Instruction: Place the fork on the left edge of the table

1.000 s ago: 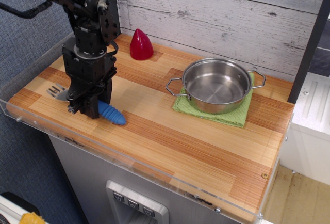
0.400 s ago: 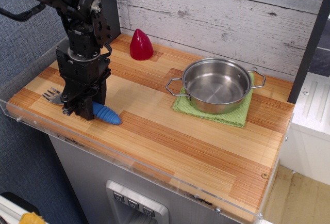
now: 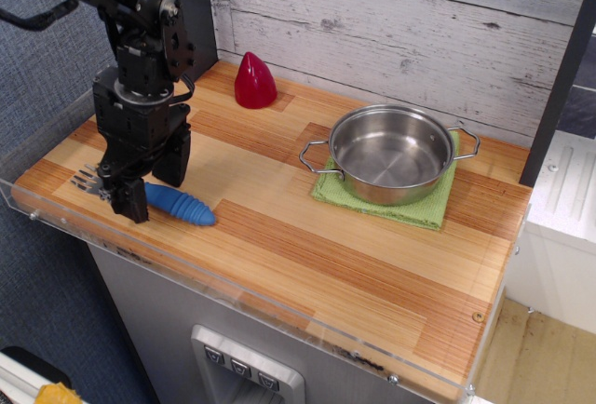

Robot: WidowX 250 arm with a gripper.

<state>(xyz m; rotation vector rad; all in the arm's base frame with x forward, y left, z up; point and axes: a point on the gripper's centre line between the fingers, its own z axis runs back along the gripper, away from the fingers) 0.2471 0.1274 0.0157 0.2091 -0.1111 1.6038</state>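
The fork point(image 3: 160, 200) is being seen flat on the table point(image 3: 307, 255), near its left end and close to the front acrylic rim. Its blue handle is pointing to the right, and its silver tines are showing just left of the gripper point(image 3: 149, 194). The gripper is being held low over the neck of the fork, with the jaws spread apart, one finger in front of the fork and one behind it. Nothing seems to be gripped between them, though contact with one finger cannot be excluded.

Some risks are being judged from this position. If the arm is being lifted at a slant, a finger may catch the handle and drag or turn the fork. A push to the left or front may press the tines against the rim.

Several parts are being hidden. The junction of tines and handle is being covered by the gripper body. The upper arm is being cut off by the top edge. The exact gap between the tines and the left rim is hard to tell, because the rim is transparent.
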